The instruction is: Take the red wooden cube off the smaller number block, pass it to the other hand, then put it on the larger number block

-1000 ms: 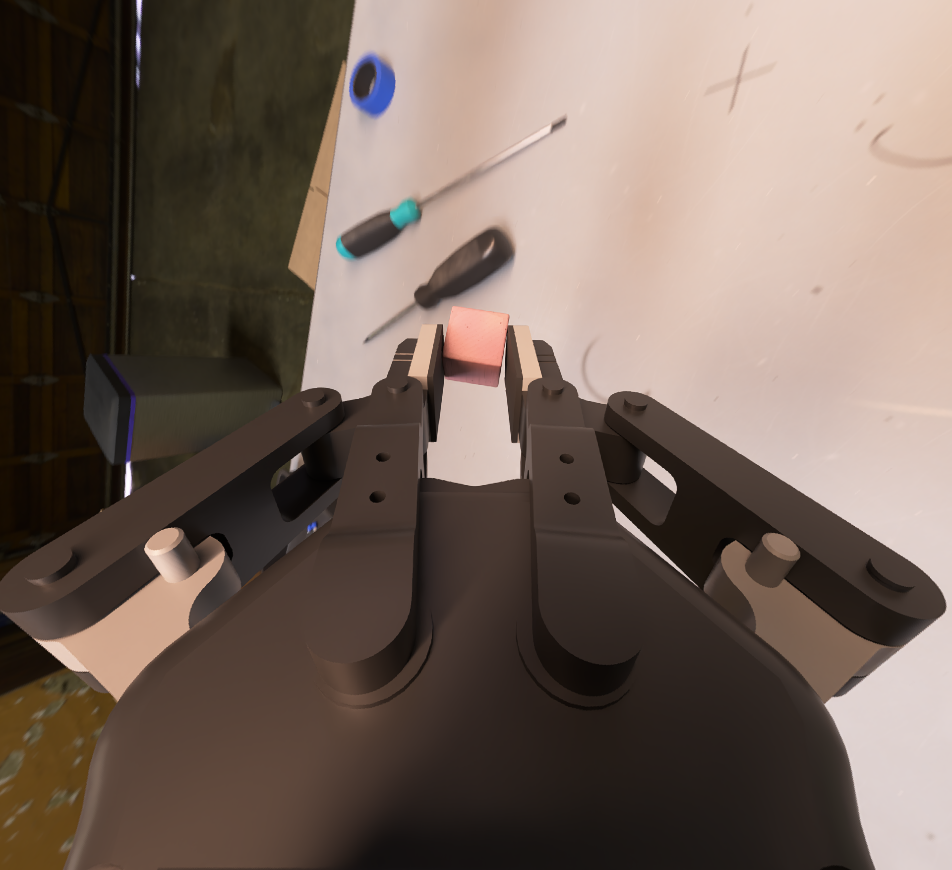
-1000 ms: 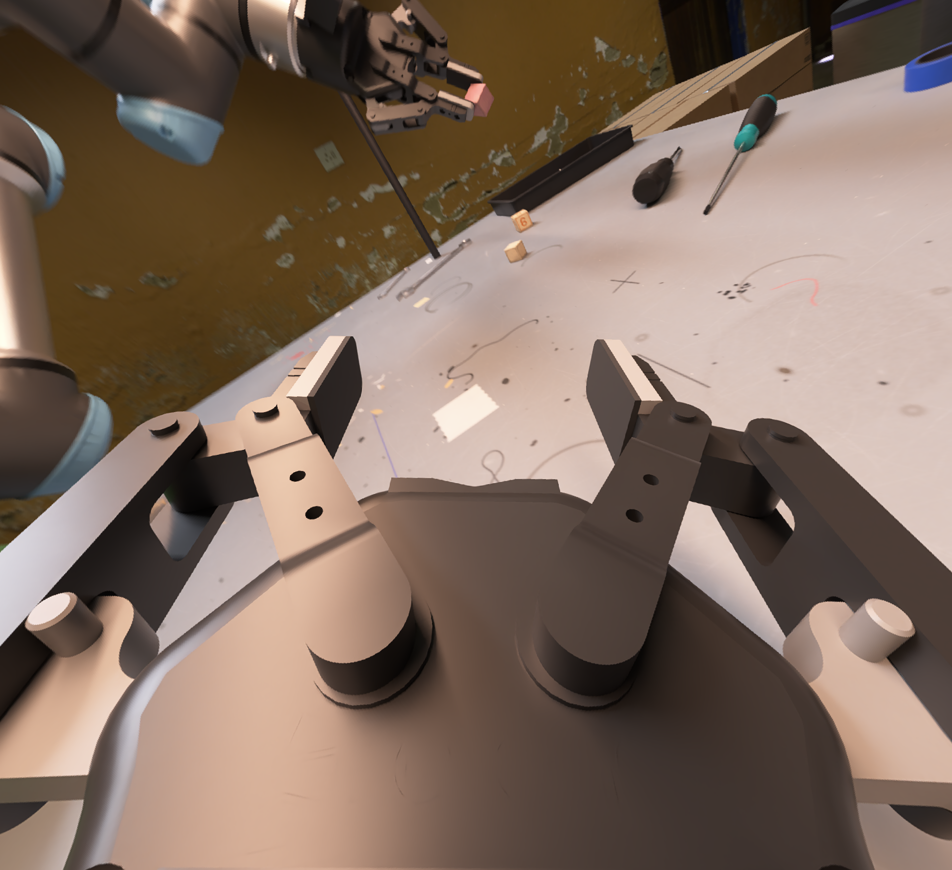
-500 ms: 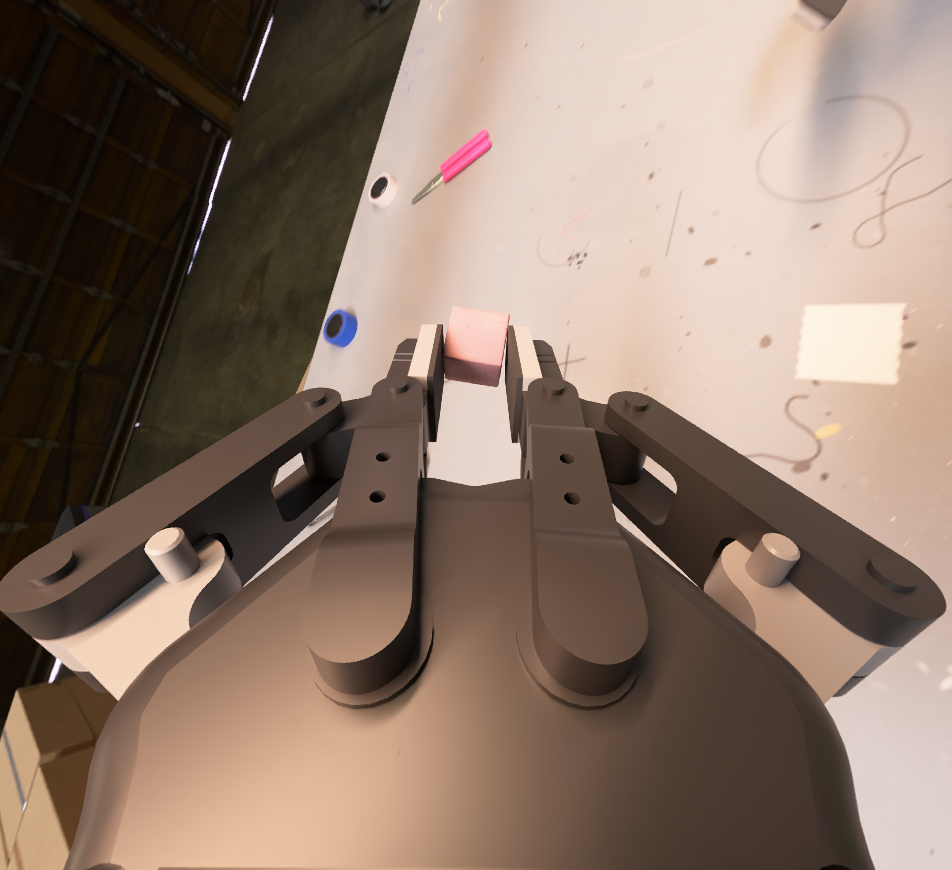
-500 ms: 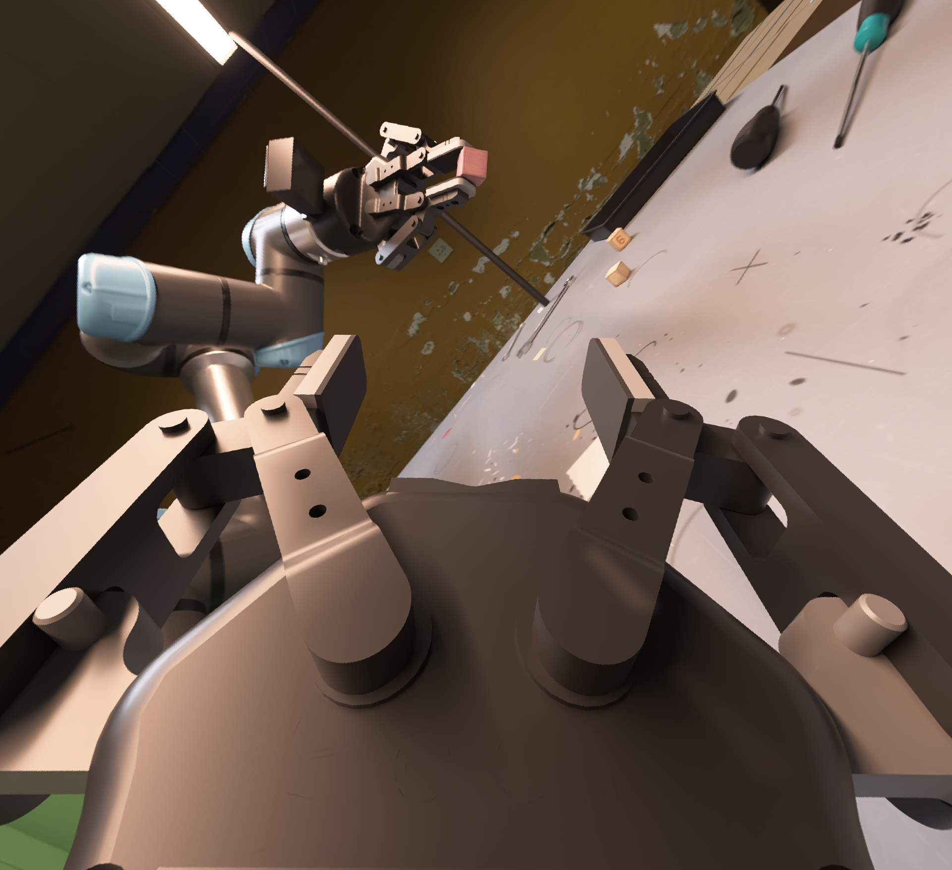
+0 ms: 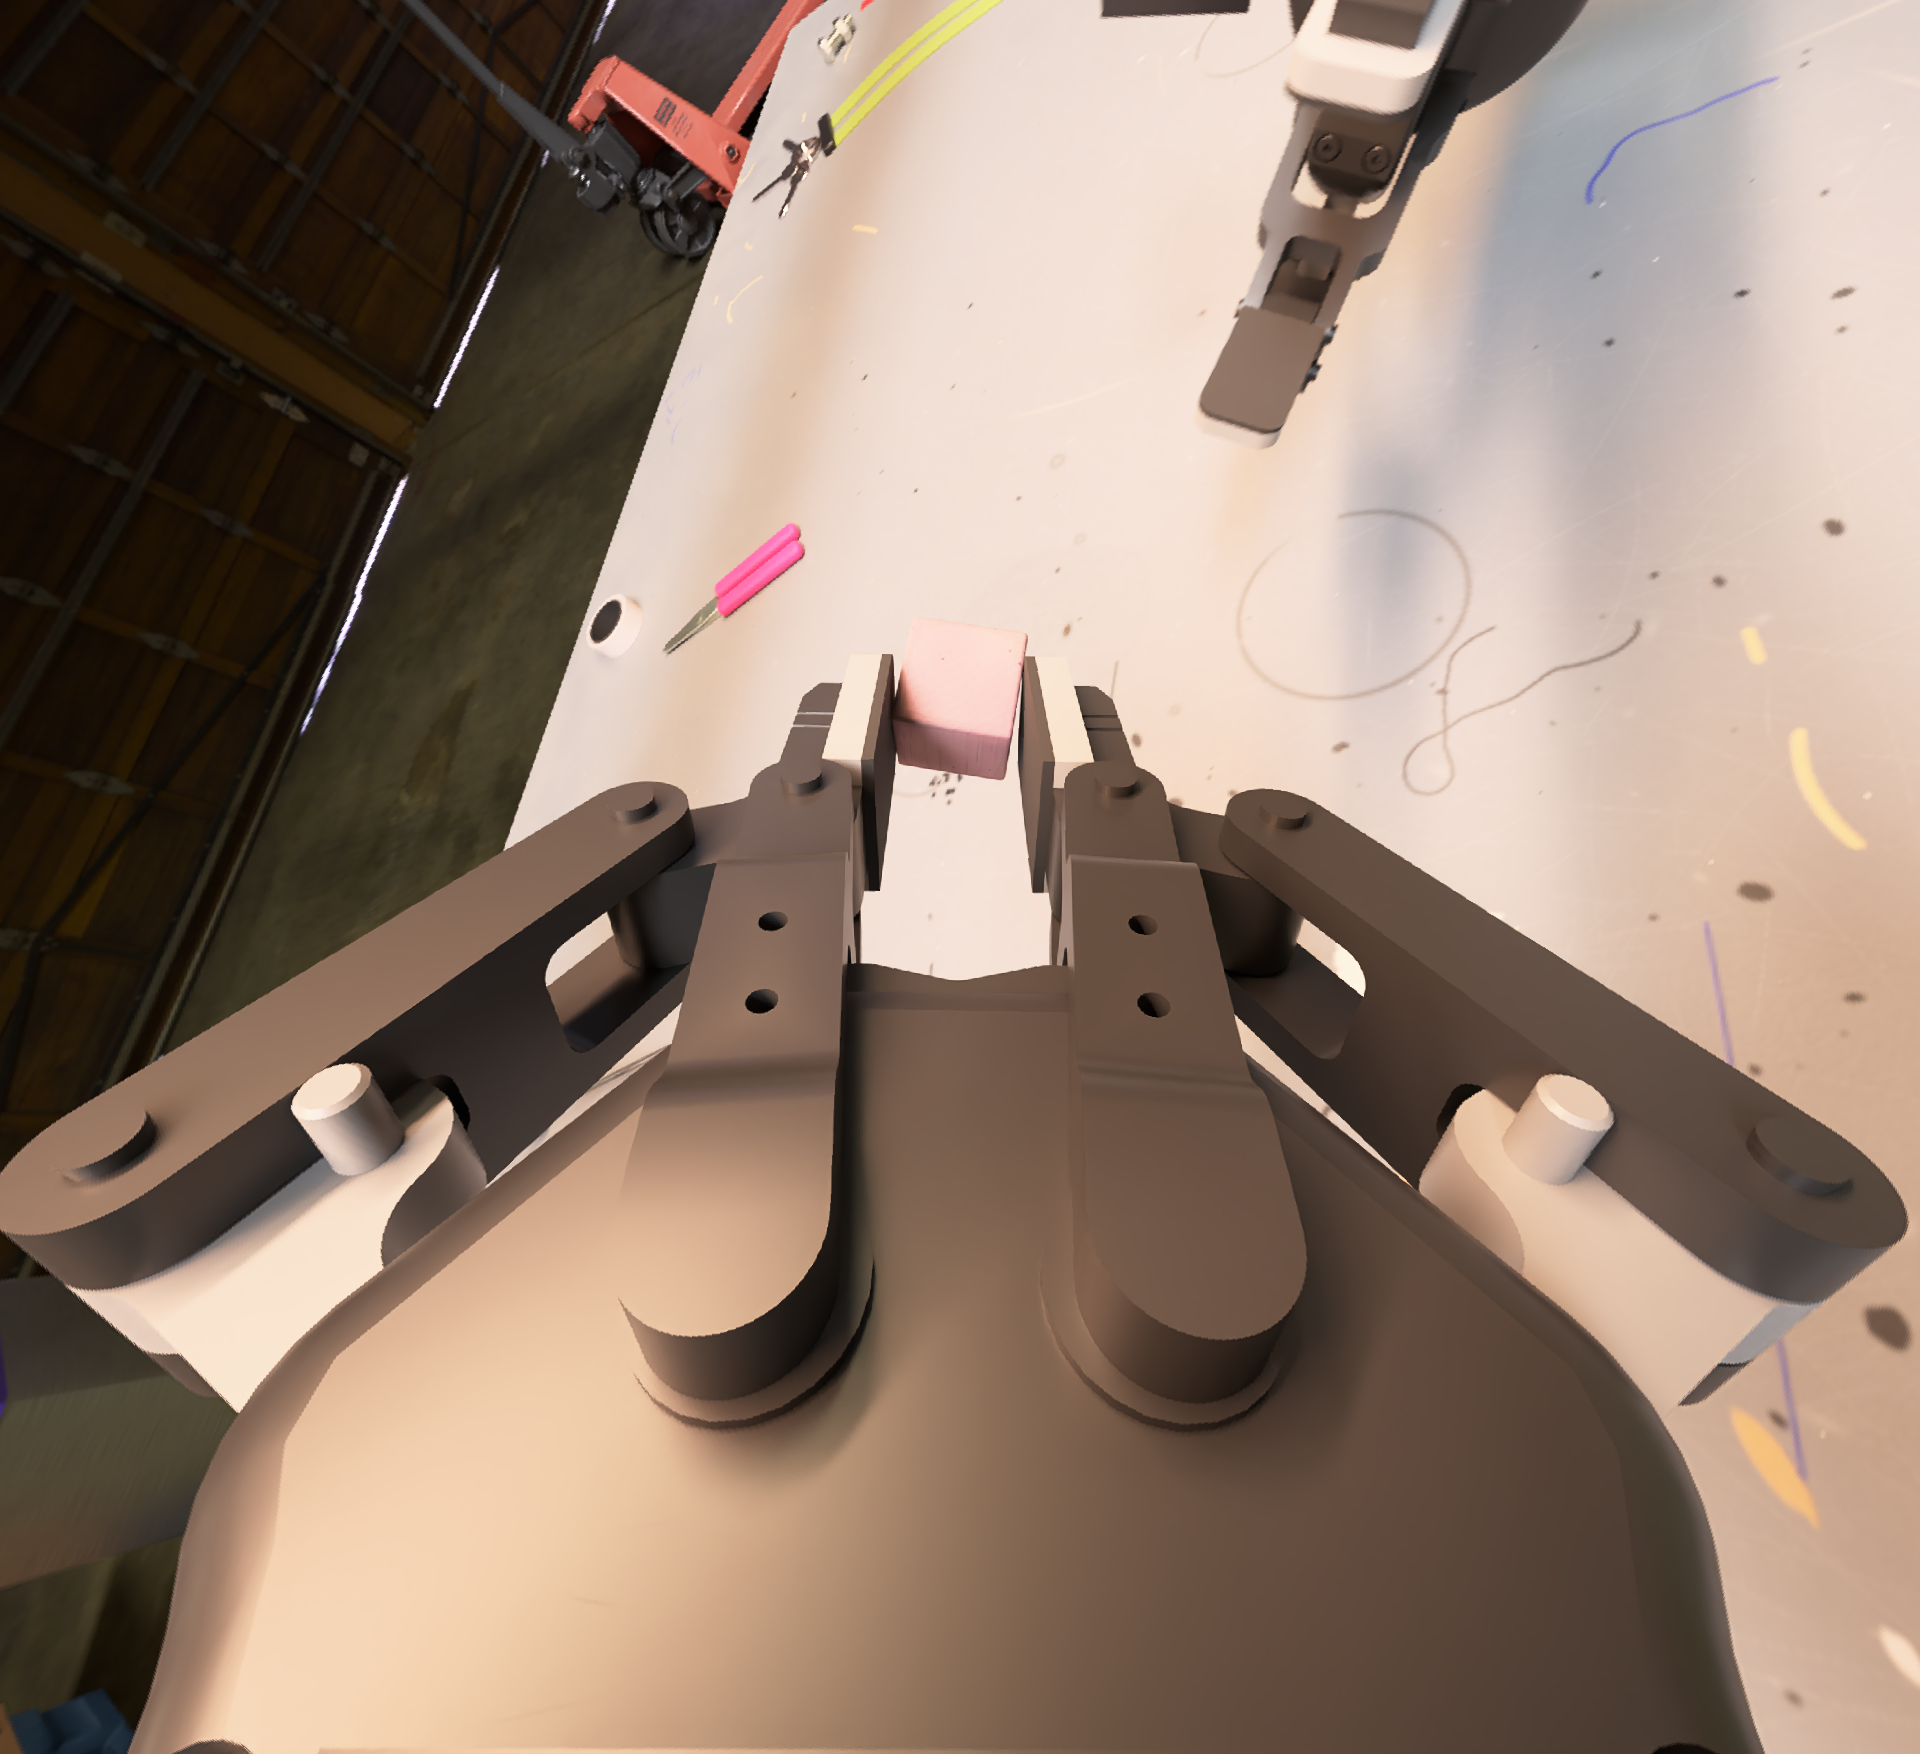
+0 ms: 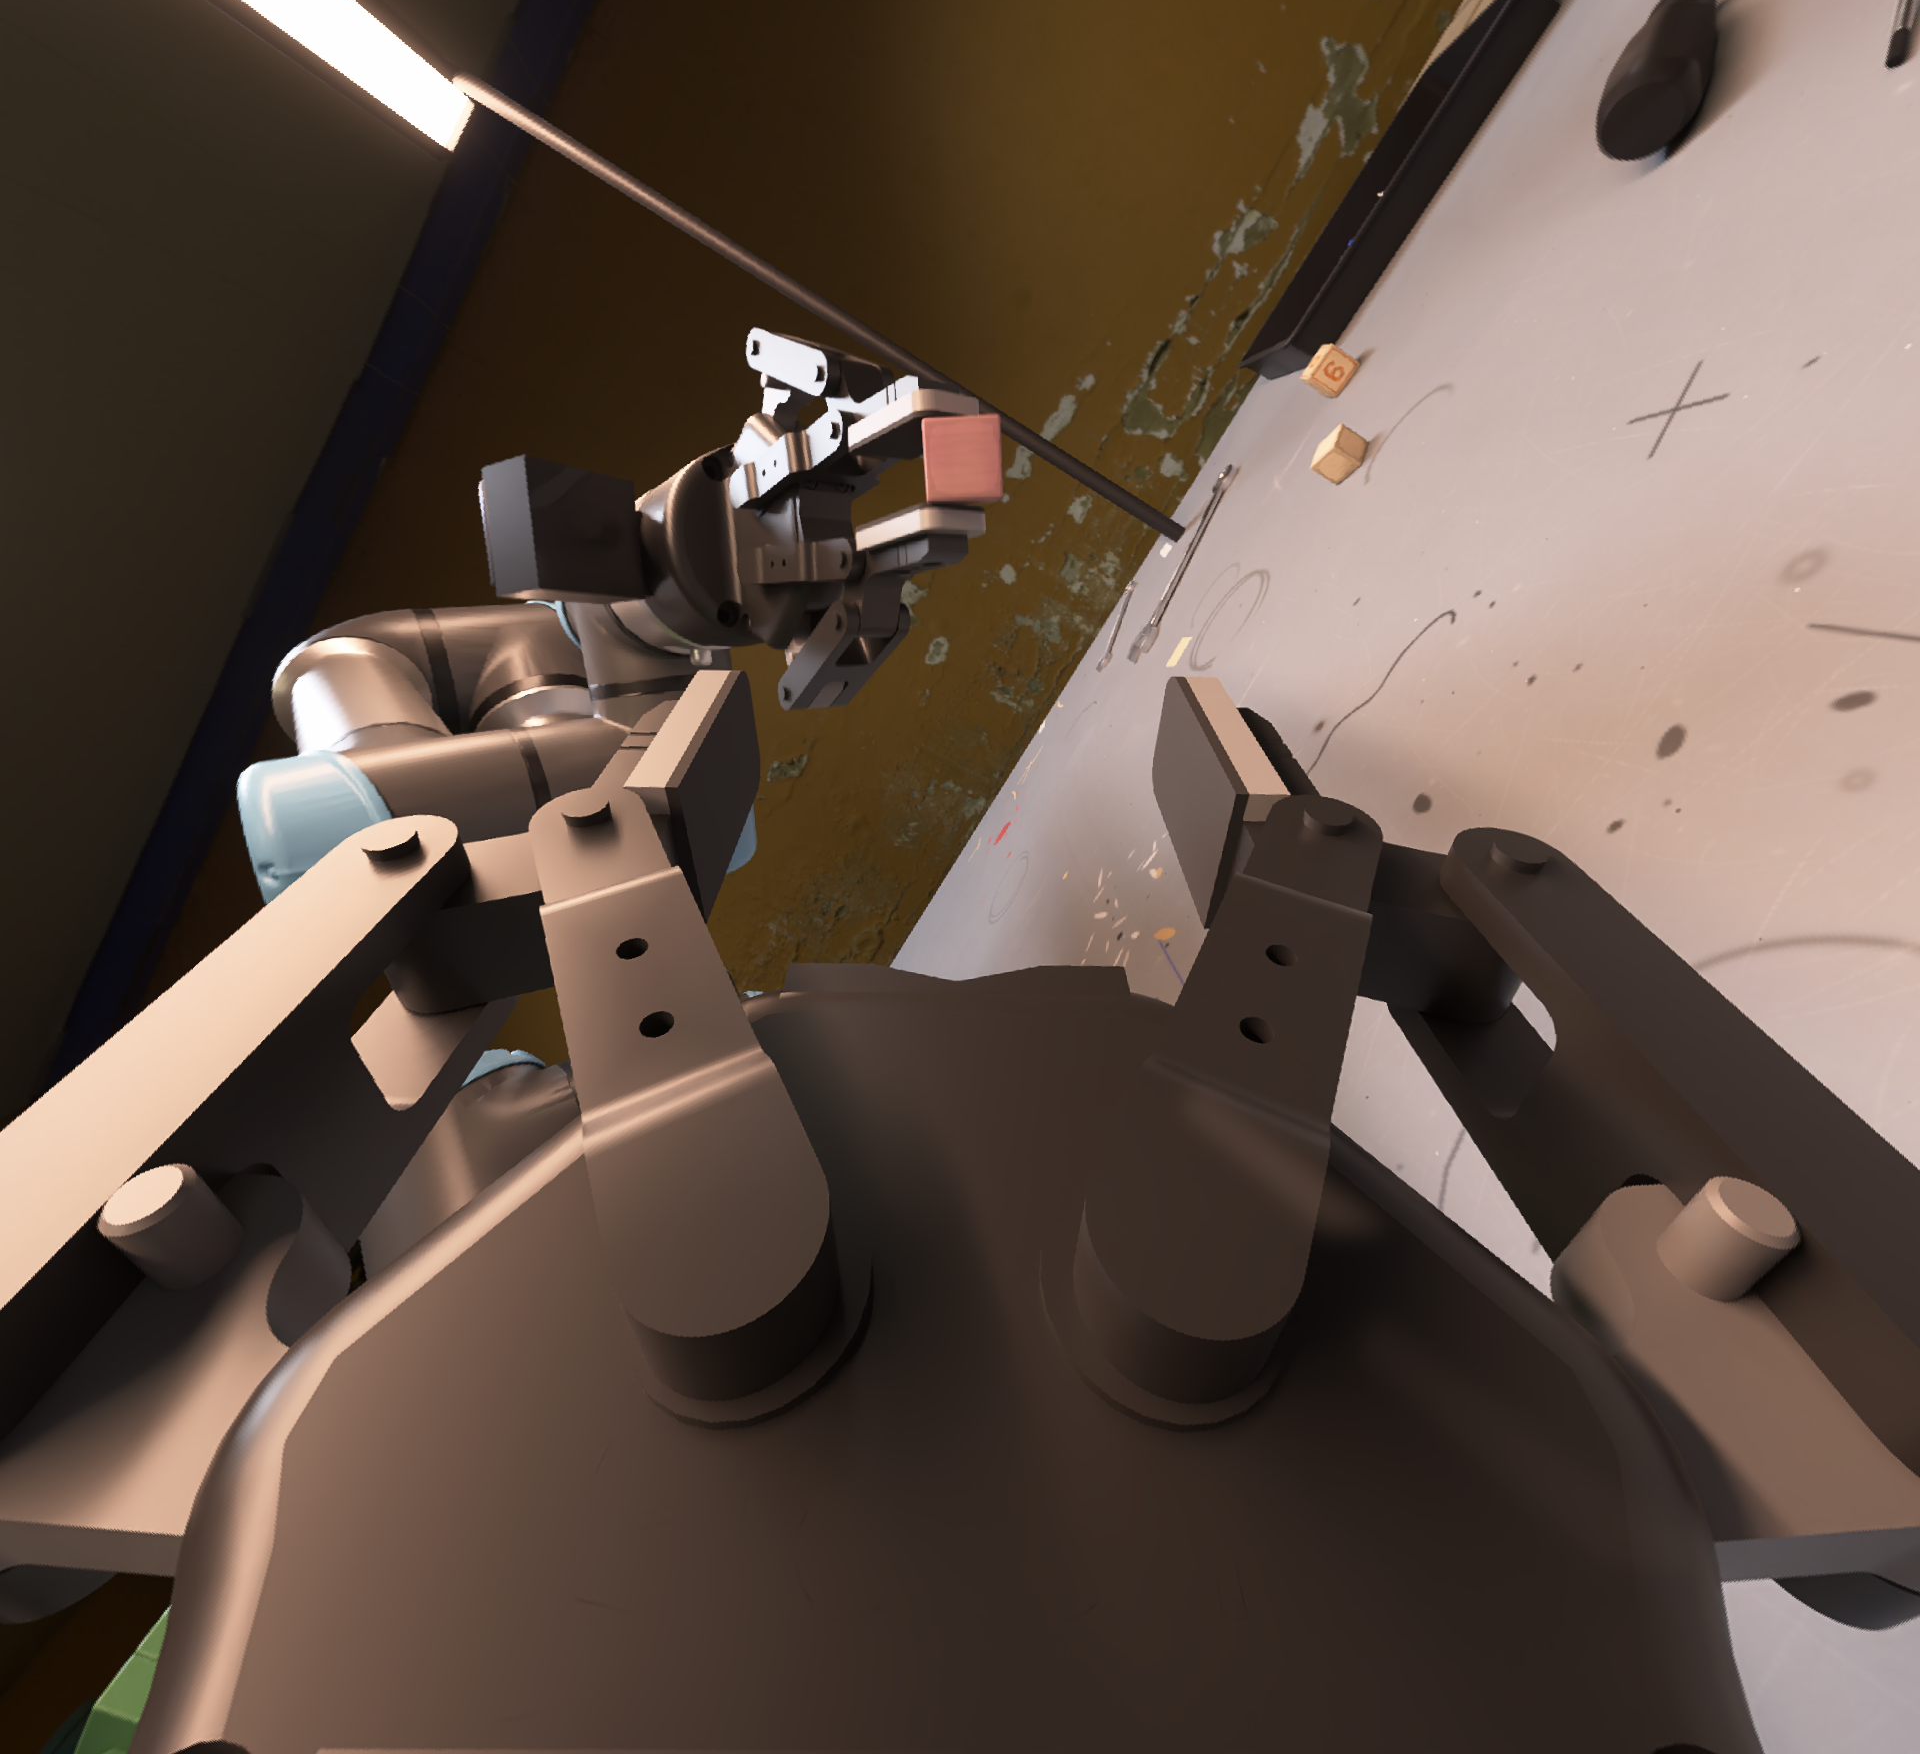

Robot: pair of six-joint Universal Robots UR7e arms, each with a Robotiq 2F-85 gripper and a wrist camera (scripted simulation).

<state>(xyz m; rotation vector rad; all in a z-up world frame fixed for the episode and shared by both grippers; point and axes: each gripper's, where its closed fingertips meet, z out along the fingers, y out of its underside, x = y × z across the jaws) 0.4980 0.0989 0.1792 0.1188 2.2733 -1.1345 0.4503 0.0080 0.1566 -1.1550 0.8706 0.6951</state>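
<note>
My left gripper is shut on the red wooden cube and holds it high above the white table. In the right wrist view the left gripper shows ahead at upper left with the cube between its fingers. My right gripper is open and empty, its jaws wide apart, facing the cube from a short way off. It also shows at the top right of the left wrist view. Two small number blocks, one and another, lie on the table far off.
A pink-handled tool and a white tape roll lie near the table's edge. A black tray, a black-handled screwdriver and wrenches lie on the table. A red pallet jack stands on the floor.
Both grippers have swung round to face each other and drawn closer. The left gripper still holds the cube; the right gripper stays open.
</note>
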